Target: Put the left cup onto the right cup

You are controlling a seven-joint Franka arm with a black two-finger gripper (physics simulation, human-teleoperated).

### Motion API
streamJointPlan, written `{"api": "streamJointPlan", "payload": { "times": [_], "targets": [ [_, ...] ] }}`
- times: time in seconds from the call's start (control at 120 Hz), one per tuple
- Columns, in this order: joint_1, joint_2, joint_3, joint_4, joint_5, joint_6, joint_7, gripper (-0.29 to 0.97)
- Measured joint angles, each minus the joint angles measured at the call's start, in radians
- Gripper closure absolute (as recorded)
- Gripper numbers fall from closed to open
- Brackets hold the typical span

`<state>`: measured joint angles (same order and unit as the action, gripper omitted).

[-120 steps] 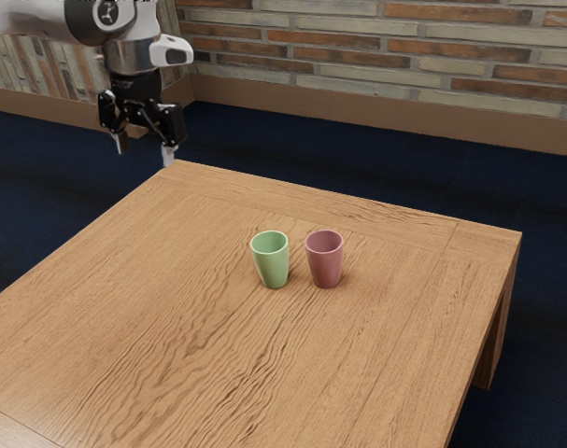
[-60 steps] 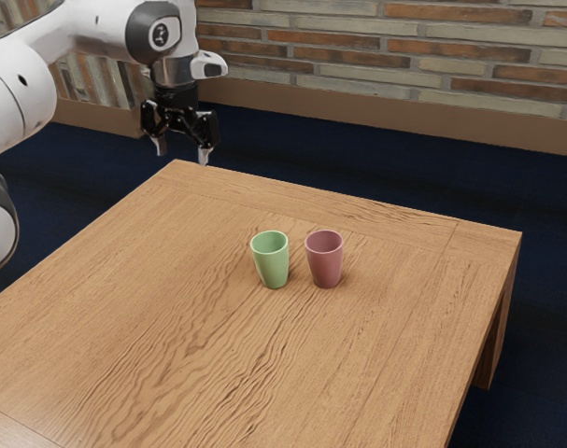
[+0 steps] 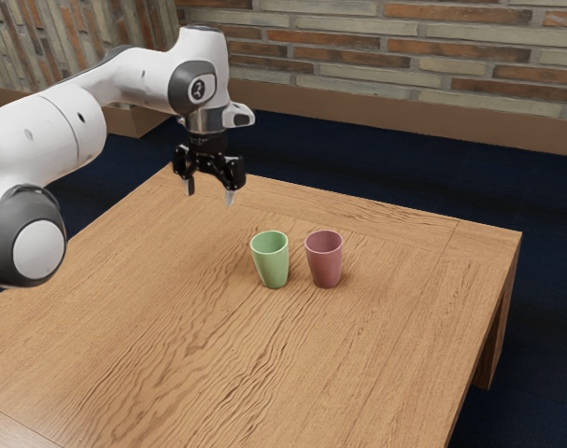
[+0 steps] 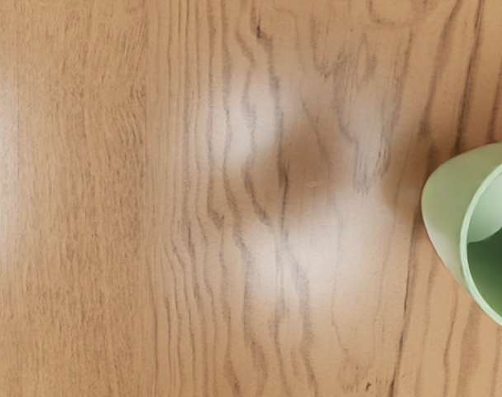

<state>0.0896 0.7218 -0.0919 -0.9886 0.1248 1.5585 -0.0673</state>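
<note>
The black gripper (image 3: 209, 194) hovers above the table (image 3: 171, 355) close to its far edge, toward the far corner at the exterior view's left, its fingers spread wide and holding nothing. The green cup (image 3: 270, 259) stands upright near the table's middle, well apart from the gripper. The pink cup (image 3: 324, 258) stands upright just beside it at the exterior view's right, not touching.

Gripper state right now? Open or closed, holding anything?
Gripper: open, holding nothing, in the air to the exterior view's left of the green cup and not touching it.
</note>
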Motion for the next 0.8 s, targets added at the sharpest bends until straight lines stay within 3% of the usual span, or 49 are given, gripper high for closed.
{"api": "streamJointPlan", "payload": {
  "times": [0.8],
  "targets": [
    [-0.031, 0.052, -0.009, -0.055, -0.033, 0.095, -0.059, 0.0]
  ]
}}
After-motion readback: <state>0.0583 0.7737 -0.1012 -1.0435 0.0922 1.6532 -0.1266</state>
